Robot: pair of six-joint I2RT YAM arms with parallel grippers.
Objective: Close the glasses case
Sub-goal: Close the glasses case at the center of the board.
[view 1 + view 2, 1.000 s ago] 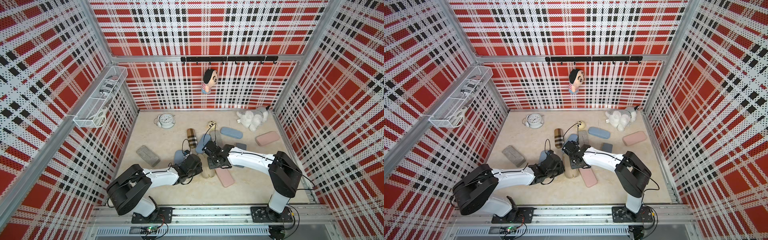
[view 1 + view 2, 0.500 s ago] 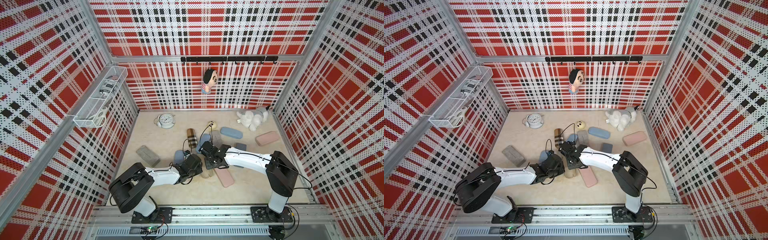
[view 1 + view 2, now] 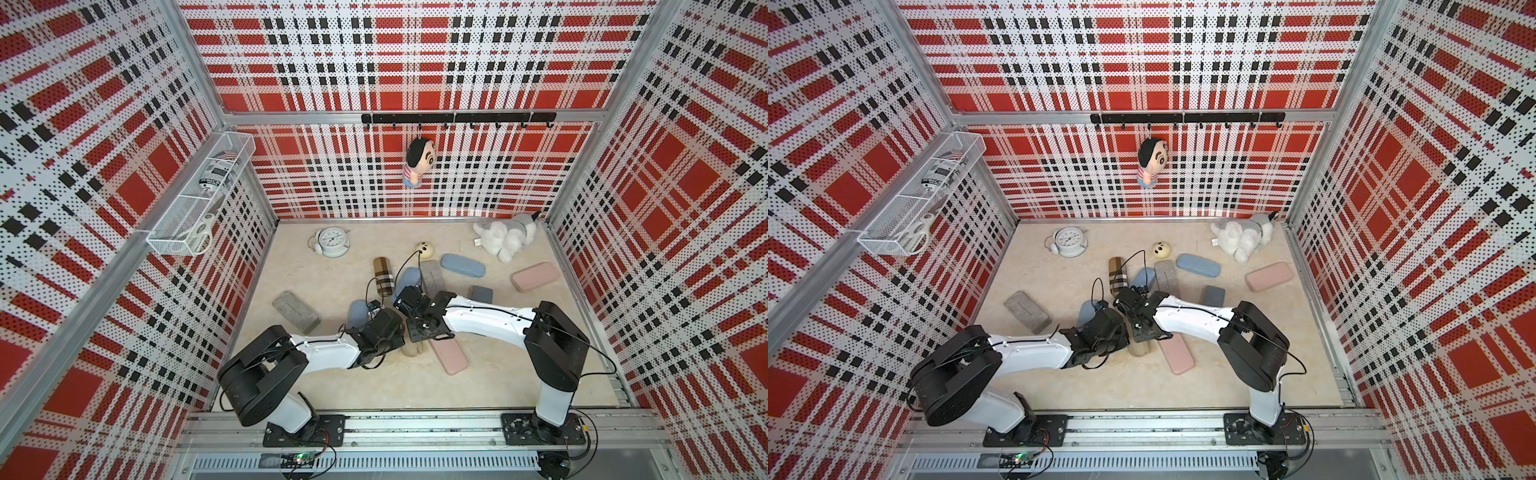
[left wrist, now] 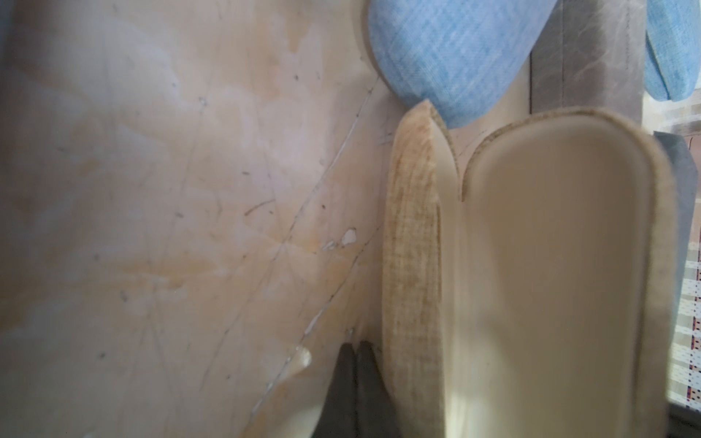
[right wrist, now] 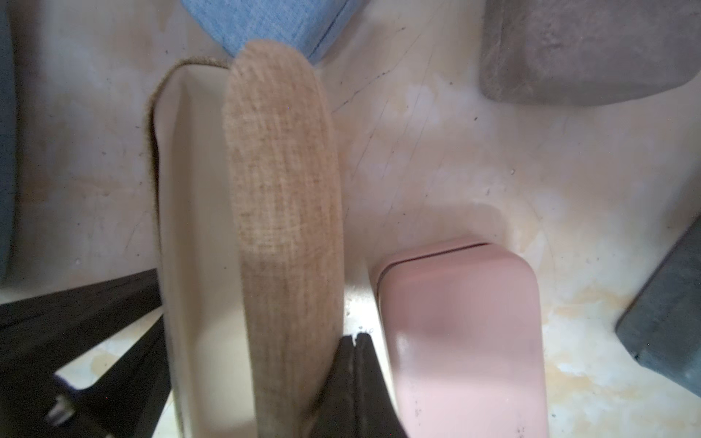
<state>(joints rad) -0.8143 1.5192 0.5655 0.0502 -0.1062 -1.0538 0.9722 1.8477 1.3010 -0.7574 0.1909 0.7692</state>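
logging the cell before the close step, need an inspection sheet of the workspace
surface: beige tabletop, scratched and stained.
job's things: tan glasses case, part open, cream lining showing.
clutter: pink case beside it; blue case, alarm clock, plush dog, among others.
grippers: left gripper and right gripper both shut, each beside the case's tan outside.
cables: black cable loops above the wrists.
surroundings: plaid walls, wire basket, hook rail with doll.

Robot lab cell (plaid pegboard walls [image 3: 415, 62], aluminium mounting rail [image 3: 419, 430]).
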